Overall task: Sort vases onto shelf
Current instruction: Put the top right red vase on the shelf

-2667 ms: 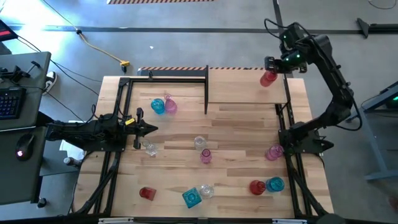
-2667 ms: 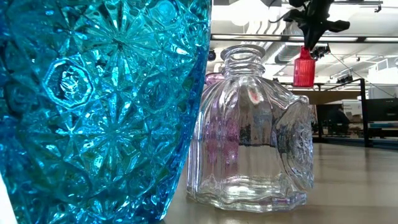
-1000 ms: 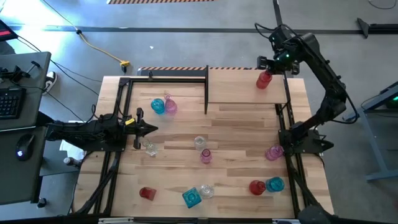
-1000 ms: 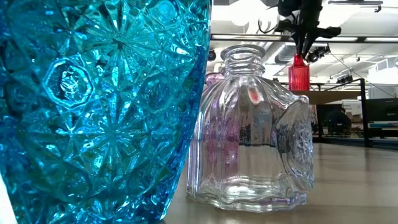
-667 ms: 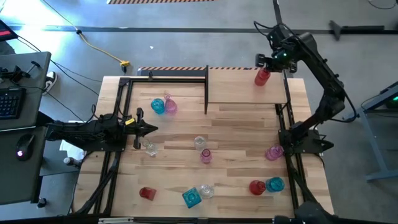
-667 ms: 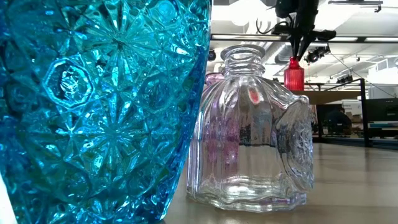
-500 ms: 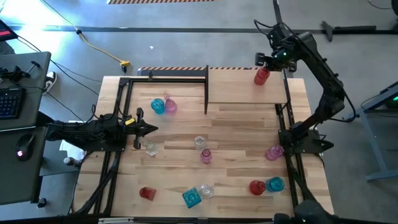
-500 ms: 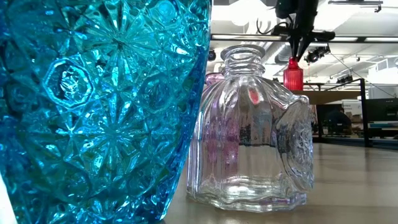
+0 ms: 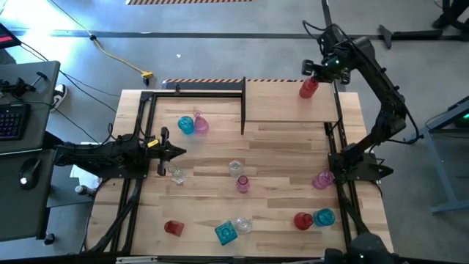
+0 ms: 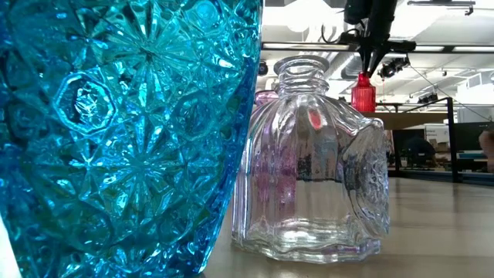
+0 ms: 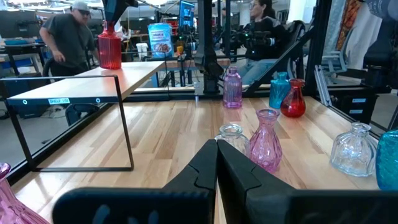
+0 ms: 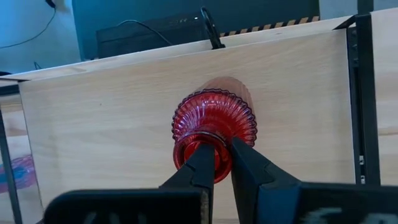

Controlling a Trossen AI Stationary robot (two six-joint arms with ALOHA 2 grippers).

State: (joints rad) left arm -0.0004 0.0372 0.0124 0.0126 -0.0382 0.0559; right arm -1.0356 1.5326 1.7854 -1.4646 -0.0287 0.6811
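Right tool (image 12: 222, 163) grips red vase (image 12: 214, 124) by neck — over shelf (image 9: 282, 103); left tool (image 11: 216, 163) clenched.

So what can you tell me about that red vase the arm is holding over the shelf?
The red vase is translucent ribbed glass, with a round body and a narrow neck. It stands upright a little right of the shelf's middle. The right gripper is shut on its neck from above. Whether its base already touches the wood cannot be told.

One vase (image 9: 308, 88) stands on the shelf (image 9: 286, 106) at the table's (image 9: 293, 147) far right corner; others are scattered below.
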